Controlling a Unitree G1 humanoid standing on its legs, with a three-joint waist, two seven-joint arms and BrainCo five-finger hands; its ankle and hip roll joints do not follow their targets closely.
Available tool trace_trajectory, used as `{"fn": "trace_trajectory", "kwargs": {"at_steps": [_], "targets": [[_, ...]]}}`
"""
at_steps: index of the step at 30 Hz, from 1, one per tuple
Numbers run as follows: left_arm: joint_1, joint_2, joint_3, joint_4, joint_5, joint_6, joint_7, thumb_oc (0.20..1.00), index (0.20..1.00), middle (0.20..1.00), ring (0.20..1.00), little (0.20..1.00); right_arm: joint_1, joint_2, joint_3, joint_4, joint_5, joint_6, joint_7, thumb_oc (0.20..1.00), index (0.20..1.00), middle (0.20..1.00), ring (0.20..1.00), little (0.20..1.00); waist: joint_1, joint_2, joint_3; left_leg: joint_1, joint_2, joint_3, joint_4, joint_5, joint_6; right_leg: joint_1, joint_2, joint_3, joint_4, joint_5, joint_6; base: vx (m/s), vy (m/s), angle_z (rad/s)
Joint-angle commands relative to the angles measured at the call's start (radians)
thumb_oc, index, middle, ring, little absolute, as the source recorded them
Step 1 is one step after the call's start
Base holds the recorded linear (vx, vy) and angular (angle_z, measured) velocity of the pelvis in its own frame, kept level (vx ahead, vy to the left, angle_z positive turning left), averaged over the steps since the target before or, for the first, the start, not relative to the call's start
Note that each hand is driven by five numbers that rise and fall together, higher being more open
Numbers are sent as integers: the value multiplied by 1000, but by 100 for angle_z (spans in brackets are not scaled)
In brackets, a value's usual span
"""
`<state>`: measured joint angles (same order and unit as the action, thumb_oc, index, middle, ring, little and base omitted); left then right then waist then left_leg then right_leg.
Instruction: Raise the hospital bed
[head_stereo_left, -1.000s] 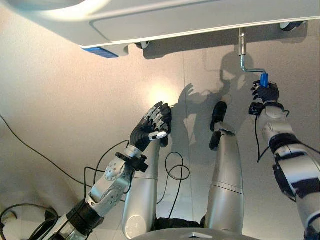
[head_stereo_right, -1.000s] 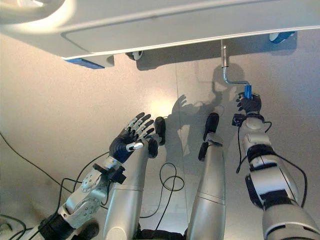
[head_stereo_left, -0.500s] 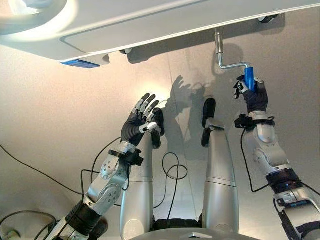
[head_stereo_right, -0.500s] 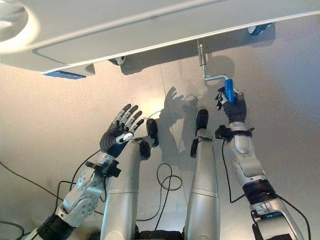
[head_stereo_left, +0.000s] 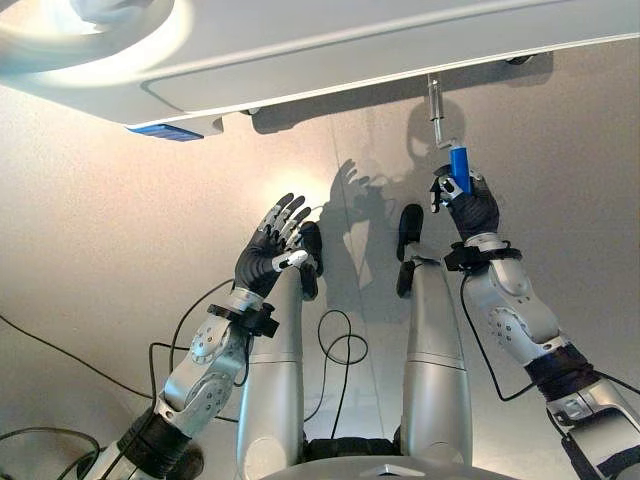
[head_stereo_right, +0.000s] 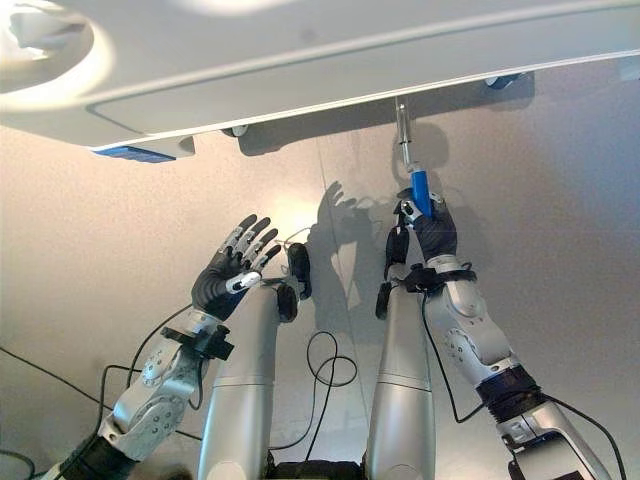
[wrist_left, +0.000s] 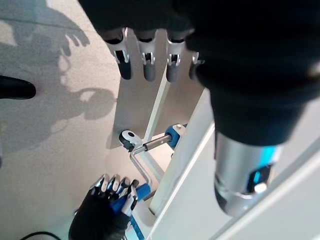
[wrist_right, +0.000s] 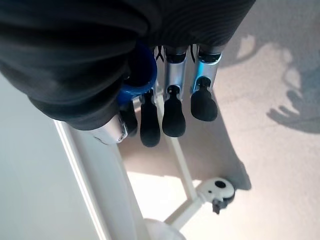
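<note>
The right robot hand (head_stereo_left: 468, 205) has its fingers curled round the blue grip (head_stereo_left: 459, 163) of the crank (wrist_left: 141, 161), which sticks out from under the foot end of the hospital bed (head_stereo_left: 330, 45); the left wrist view confirms dark fingertips wrapped over the blue sleeve, with the bent steel rod running back to its socket in the bed frame. The left robot hand (head_stereo_left: 268, 250) hovers well apart from the crank, fingers spread and straight, holding nothing. The step in hand looks like the winding itself: the grip sits above the shaft (head_stereo_left: 435, 100), so the crank is part-way through a turn. My judgement is that the next move calls for carrying the grip on round its circle while keeping the wrist free to follow, so the fingers do not slip off the sleeve. The bed's pale underside and footboard stretch across the upper part of both eye views, a caster (wrist_right: 216, 190) shows on the frame, and below lies a smooth, light, glossy floor (head_stereo_left: 100, 220) with a bright reflection.
</note>
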<state>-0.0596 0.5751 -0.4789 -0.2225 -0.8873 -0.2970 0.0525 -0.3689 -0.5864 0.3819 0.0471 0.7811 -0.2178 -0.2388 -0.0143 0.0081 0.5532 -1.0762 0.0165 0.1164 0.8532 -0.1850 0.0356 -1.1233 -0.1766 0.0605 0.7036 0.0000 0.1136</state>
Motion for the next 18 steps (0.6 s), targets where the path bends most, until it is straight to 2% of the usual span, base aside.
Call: {"fn": "trace_trajectory", "kwargs": {"at_steps": [1,10,18], "targets": [[56,0,6,-100,4,-19,3,1000,1000,1000,1000,1000,-83,-6,90,-275,-101,-115,107,200,200,200,200,200,26,0,-33,-34,-5,-66,-217,269,-125,-20,12,-64,78,53,8,0,0,0],[50,-25,-1,-97,-1,-16,28,1000,1000,1000,1000,1000,-203,89,200,-161,-179,-67,75,200,200,200,200,200,57,12,-33,-51,-10,-75,-193,271,-126,-24,4,-70,92,57,11,2,4,1],[43,-42,-2,-88,-3,-17,41,1000,1000,1000,1000,1000,-254,153,251,-66,-227,-39,72,200,200,200,200,200,76,18,-33,-61,-16,-78,-181,270,-127,-25,0,-73,94,58,11,0,0,0]]}}
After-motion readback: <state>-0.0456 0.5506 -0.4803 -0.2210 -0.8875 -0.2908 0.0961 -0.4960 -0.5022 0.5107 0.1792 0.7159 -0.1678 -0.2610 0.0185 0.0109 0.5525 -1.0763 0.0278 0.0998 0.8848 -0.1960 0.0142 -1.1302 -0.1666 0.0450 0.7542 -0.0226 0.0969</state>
